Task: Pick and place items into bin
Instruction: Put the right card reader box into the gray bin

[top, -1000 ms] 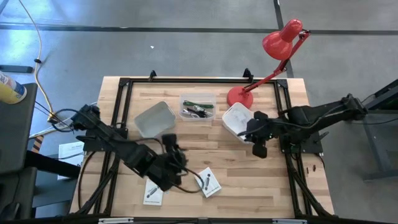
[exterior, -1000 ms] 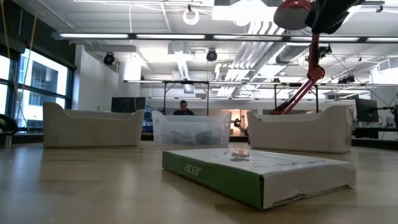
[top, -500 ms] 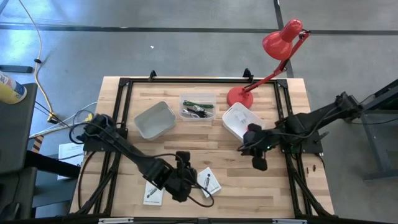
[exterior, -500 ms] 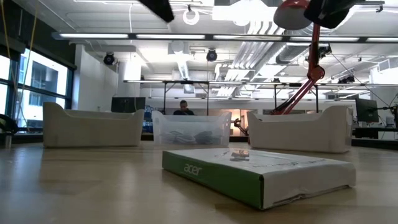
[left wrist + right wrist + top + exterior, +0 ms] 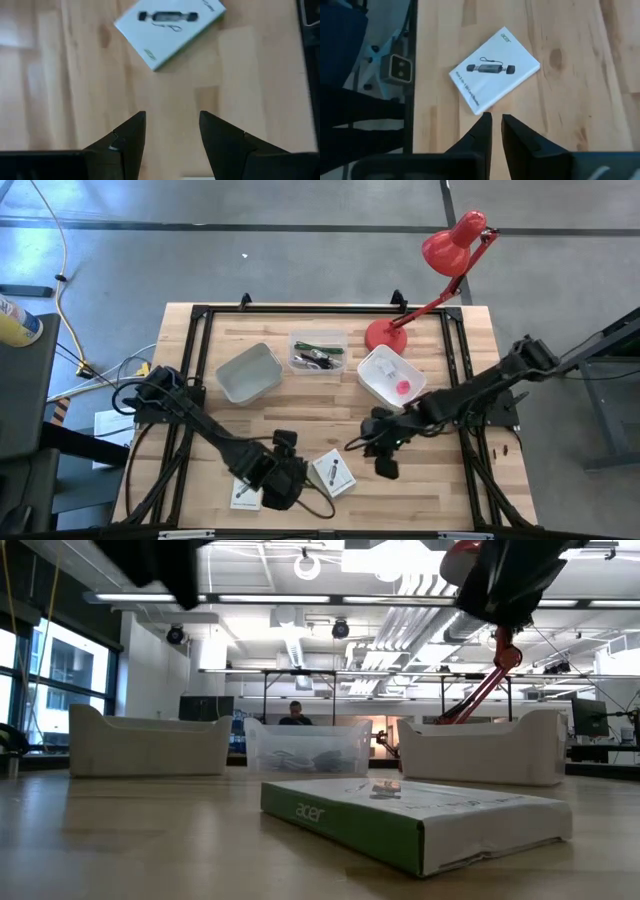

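The boxed card (image 5: 494, 68) is showing a white face with dark print and a green edge (image 5: 340, 823). The desk lamp (image 5: 440, 252) is painted red. A pink piece (image 5: 402, 385) is lying in the white bin (image 5: 372, 378). The table (image 5: 310, 405) is showing pale wood planks.

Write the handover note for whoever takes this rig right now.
Left gripper: jaws open, empty, near the table's front edge between the two flat white boxed cards and.
Right gripper: jaws nearly shut, empty, beside the first card.
Done: small pink piece lies in the white right-hand bin; green pen and cables in the clear middle bin.
Left: both cards. Grey left-hand bin looks empty.
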Motion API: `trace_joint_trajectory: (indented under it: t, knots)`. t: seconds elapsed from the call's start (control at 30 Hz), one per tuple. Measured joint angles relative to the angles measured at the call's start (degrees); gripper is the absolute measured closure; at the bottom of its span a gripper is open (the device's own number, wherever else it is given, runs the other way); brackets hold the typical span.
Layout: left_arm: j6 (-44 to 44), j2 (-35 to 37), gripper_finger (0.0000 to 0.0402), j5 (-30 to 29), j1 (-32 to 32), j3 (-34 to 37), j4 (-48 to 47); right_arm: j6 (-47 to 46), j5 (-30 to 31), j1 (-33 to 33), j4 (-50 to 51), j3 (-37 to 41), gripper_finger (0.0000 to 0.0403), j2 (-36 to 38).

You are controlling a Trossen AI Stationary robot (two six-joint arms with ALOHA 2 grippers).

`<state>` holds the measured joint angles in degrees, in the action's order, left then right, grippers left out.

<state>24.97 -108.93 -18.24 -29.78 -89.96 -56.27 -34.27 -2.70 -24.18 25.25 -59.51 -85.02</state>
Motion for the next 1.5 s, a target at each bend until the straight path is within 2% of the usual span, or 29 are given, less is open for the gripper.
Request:
trace_joint_trajectory:
  t: [0.17,0.37,0.5,0.57,0.67,0.77,0.87,1.03,1.3,1.4,1.5]
  knots:
    - [5.87,0.03,0.0229,-0.24,-1.44,3.81,5.35,-1.87,1.73,-0.95,-1.76,0.0,0.0379,-4.4]
    - [6.8,-0.06,0.0229,-6.36,-4.22,8.79,19.46,-0.86,5.98,-3.34,-2.62,0.0,0.0392,-7.96]
    - [8.02,-0.03,0.0229,-6.2,-4.37,10.84,23.01,-5.43,5.93,-3.72,-3.23,0.0,0.0399,-9.84]
    - [13.58,-0.03,0.0229,-5.25,-4.3,11.9,23.87,-6.67,5.44,-3.62,-3.64,0.0,0.04,-10.32]
    - [26.63,-0.03,0.0229,-5.4,-4.36,13.05,25.73,-6.38,6.93,-3.37,-3.64,0.02,0.04,-10.36]
    - [38.01,-0.03,0.0229,-6.68,-4.51,15.7,32.66,-6.64,8.89,-2.79,-4.29,0.02,0.04,-10.36]
    - [45.03,-0.03,0.0229,-9.44,-4.5,19.76,42.04,-4.24,10.48,-2.78,-5.79,0.02,0.0399,-10.36]
    - [55.89,-0.03,0.0229,-9.98,-4.7,24.18,50.28,-2.85,10.91,-4.11,-7.44,0.02,0.0396,-10.34]
    - [60.83,-0.03,0.0229,-13.06,-4.74,25.29,50.23,-2.27,10.39,-4.87,-10.93,0.92,0.0396,-10.53]
    - [60.37,-0.03,0.0229,-13.37,-4.65,25.29,49.81,0.97,10.77,-5.37,-12.33,4.09,0.0396,-10.57]
    - [60.33,-0.03,0.0229,-13.33,-4.74,25.29,48.84,0.41,9.86,-6.04,-15.38,8.39,0.0398,-10.62]
